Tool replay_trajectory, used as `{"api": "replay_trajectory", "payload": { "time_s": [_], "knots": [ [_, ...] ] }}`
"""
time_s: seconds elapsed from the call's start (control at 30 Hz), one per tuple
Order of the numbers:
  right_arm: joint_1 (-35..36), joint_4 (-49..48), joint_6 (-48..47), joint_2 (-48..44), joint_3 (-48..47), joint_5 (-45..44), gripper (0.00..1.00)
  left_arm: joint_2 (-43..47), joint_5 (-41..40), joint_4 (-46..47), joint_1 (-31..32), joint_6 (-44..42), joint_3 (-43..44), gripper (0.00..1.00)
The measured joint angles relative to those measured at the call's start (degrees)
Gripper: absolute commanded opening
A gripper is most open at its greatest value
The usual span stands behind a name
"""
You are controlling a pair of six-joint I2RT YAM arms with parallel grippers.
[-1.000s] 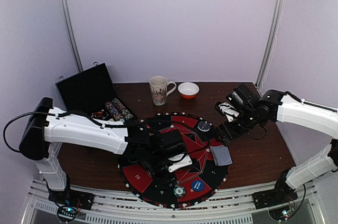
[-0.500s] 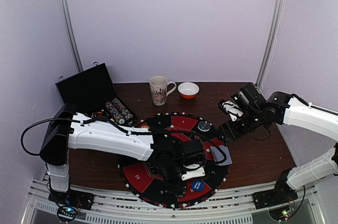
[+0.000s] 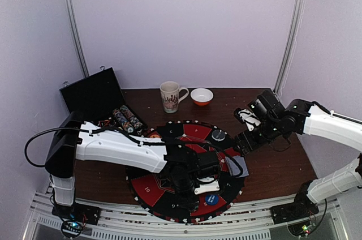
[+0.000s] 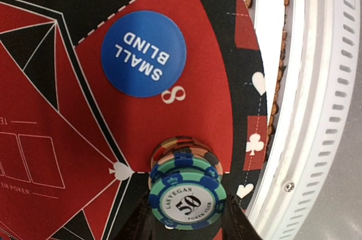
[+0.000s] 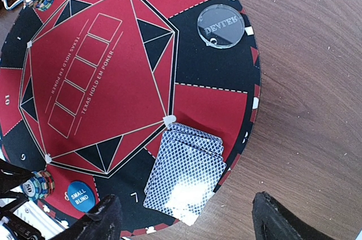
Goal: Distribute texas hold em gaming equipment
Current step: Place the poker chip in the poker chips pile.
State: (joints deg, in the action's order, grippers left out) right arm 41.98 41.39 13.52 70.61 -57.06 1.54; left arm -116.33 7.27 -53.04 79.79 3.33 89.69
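Left wrist view: your left pincer [image 4: 186,224] hugs the chip stack [image 4: 186,189], so set it flat beside the blue disc [image 4: 143,53].

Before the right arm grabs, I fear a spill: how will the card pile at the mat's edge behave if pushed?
Likely to shear apart: the card pile is already fanned, with glare suggesting slick backs. Lying flat, it probably offers little edge to pinch. Straddling the mat rim, it may skew.

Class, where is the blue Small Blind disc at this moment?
In the top view the disc lies on the mat's near edge, right of centre, just right of the chip stack and nearer than the cards.
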Motion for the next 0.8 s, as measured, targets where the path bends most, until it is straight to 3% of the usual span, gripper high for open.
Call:
{"api": "replay_trajectory", "payload": {
  "time_s": [0.3,0.5,0.63,0.8],
  "knots": [
    [0.0,0.02,0.09,0.0,0.0,-0.13,0.83,-0.04,-0.07,0.0,0.11,-0.9,0.0,0.61],
    [0.0,0.04,0.66,0.0,0.0,-1.2,0.86,-0.02,-0.94,0.42,0.15,-1.29,0.0,0.67],
    [-0.11,0.22,2.08,0.07,0.02,-1.7,1.0,0.52,-2.27,0.48,-0.09,-1.31,0.02,0.74],
    [-0.61,0.33,4.17,1.27,1.55,-1.18,1.0,5.9,-3.39,1.18,-3.48,0.33,0.0,0.83]
  ]
}}
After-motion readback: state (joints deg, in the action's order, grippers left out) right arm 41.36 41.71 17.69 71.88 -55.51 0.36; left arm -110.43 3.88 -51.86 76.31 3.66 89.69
